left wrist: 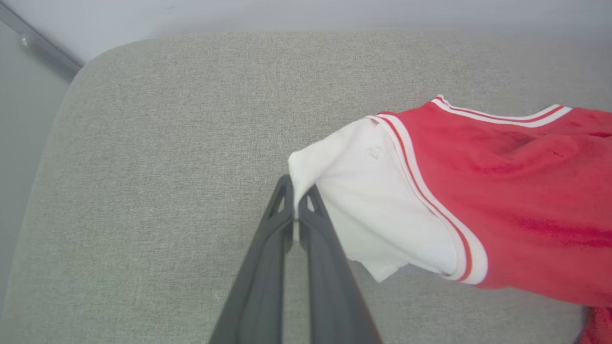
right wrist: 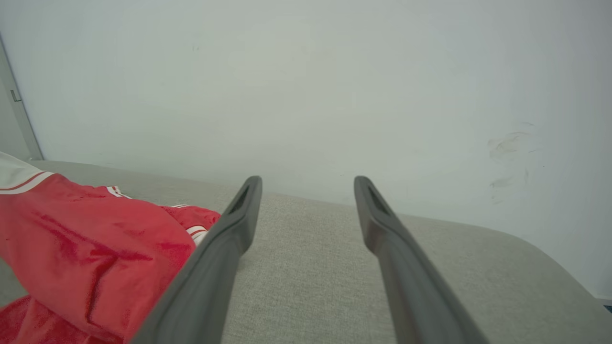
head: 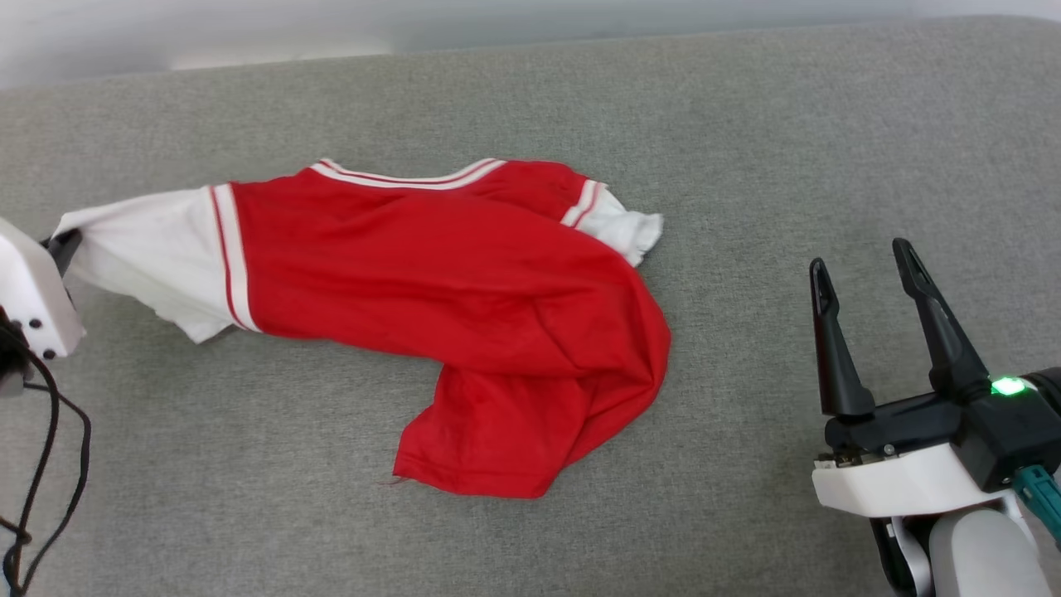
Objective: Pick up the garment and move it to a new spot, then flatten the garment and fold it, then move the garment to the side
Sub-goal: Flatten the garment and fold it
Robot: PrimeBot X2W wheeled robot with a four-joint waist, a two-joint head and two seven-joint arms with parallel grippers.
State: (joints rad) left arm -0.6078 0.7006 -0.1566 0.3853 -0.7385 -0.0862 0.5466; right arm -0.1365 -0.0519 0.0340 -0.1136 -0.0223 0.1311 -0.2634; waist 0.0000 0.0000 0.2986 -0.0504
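Observation:
The garment (head: 464, 307) is a red jersey with white sleeves and striped trim, lying crumpled on a grey cushion. My left gripper (head: 62, 245) sits at the far left edge, shut on the tip of the left white sleeve (head: 141, 249). In the left wrist view the two dark fingers (left wrist: 282, 224) pinch the sleeve's corner, and the garment (left wrist: 502, 191) trails off to the right. My right gripper (head: 862, 265) stands open at the lower right, apart from the garment, nothing between its fingers. The right wrist view shows the open gripper (right wrist: 308, 184) with the garment (right wrist: 95, 253) at its left.
The grey cushion (head: 746, 149) spreads wide around the garment, its far edge meeting a pale wall (right wrist: 311, 86). Its rounded left corner (left wrist: 91, 67) shows in the left wrist view. Black cables (head: 41, 464) hang at the left arm.

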